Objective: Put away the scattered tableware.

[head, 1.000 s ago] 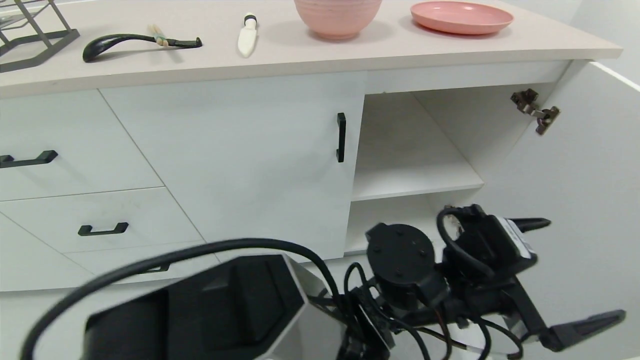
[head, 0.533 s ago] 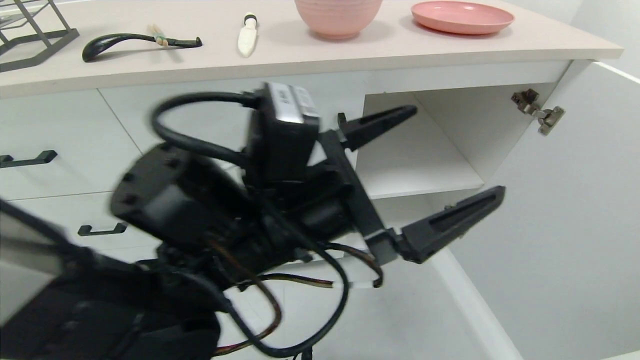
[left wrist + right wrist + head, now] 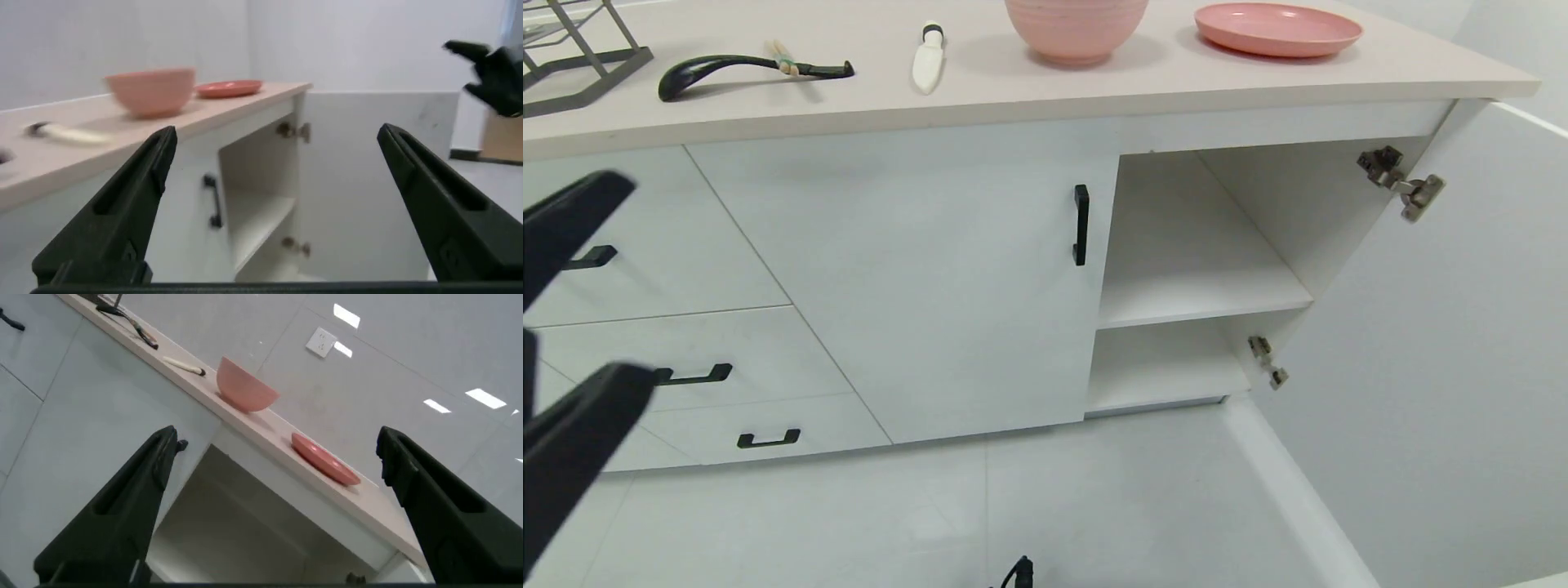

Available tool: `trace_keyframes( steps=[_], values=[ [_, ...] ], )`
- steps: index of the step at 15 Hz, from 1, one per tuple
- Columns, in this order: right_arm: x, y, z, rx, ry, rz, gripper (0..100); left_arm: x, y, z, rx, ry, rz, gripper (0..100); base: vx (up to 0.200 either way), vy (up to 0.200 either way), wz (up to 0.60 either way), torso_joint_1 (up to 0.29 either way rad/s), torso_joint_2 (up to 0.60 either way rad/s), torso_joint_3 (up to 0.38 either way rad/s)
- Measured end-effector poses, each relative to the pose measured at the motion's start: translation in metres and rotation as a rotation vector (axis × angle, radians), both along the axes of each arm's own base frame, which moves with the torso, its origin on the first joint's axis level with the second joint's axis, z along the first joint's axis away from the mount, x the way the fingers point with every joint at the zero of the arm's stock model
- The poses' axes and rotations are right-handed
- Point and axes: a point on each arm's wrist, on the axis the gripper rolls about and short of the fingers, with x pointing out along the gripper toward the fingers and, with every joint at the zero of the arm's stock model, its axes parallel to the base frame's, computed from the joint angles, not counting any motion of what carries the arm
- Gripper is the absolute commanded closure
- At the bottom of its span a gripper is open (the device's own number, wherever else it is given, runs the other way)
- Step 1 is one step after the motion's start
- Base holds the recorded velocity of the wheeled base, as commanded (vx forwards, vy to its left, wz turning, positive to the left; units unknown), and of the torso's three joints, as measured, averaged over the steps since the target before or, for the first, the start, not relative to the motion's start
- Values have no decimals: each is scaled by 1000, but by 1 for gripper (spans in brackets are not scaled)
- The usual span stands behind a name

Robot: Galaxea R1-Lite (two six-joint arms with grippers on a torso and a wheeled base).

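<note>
Scattered tableware lies on the beige countertop (image 3: 1013, 86): a black ladle (image 3: 735, 67) with chopsticks (image 3: 783, 57) across it, a white knife (image 3: 927, 57), a pink bowl (image 3: 1074, 24) and a pink plate (image 3: 1278, 27). My left gripper (image 3: 636, 282) is open and holds nothing, at the far left in front of the drawers, at about the counter's height. Its wrist view looks along the counter at the bowl (image 3: 151, 88) and plate (image 3: 229, 87). My right gripper (image 3: 278, 434) is open with nothing in it, low down, facing up at the bowl (image 3: 245, 388) and plate (image 3: 327, 460).
A dark wire dish rack (image 3: 572, 57) stands at the counter's far left. The right cabinet stands open, its shelf (image 3: 1201, 290) bare and its door (image 3: 1445, 367) swung out to the right. A closed door with a black handle (image 3: 1080, 224) and drawers (image 3: 690, 374) fill the left.
My left arm has swept from low beside the open cabinet door, up across the middle of the view, out to the far left. The tableware has not moved.
</note>
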Motion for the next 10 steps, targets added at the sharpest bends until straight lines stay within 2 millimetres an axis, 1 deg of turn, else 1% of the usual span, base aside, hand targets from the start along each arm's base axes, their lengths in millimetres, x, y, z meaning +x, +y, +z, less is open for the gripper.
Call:
trace_keyframes(
  steps=[1, 2, 3, 5, 6, 7, 8, 9, 10],
  values=[
    [-7, 0, -6, 0, 4, -3, 0, -18, 16, -12, 10, 22, 60, 0, 0, 0, 0, 0, 0, 0],
    [-13, 1, -12, 1, 16, -4, 0, -33, 26, -23, 26, 57, 109, 0, 0, 0, 0, 0, 0, 0],
    [-20, 1, -21, 3, 36, -4, 0, -51, 37, -39, 43, 111, 164, 0, 0, 0, 0, 0, 0, 0],
    [-34, 2, -40, 8, 89, -5, 0, -79, 48, -60, 24, 135, 257, 0, 0, 0, 0, 0, 0, 0],
    [-41, 2, -51, 11, 131, -5, 0, -88, 52, -75, -5, 173, 330, 0, 0, 0, 0, 0, 0, 0],
    [-48, 2, -62, 22, 159, -11, 0, -91, 54, -94, -23, 279, 436, 0, 0, 0, 0, 0, 0, 0],
    [-51, 2, -72, 43, 205, -20, 0, -91, 55, -108, -44, 363, 536, 0, 0, 0, 0, 0, 0, 0],
    [-49, 1, -86, 102, 322, -71, 0, -90, 57, -120, -62, 450, 642, 0, 0, 0, 0, 0, 0, 0],
    [-47, -1, -97, 160, 425, -129, 0, -89, 58, -132, -58, 538, 708, 0, 0, 0, 0, 0, 0, 0]
  ],
)
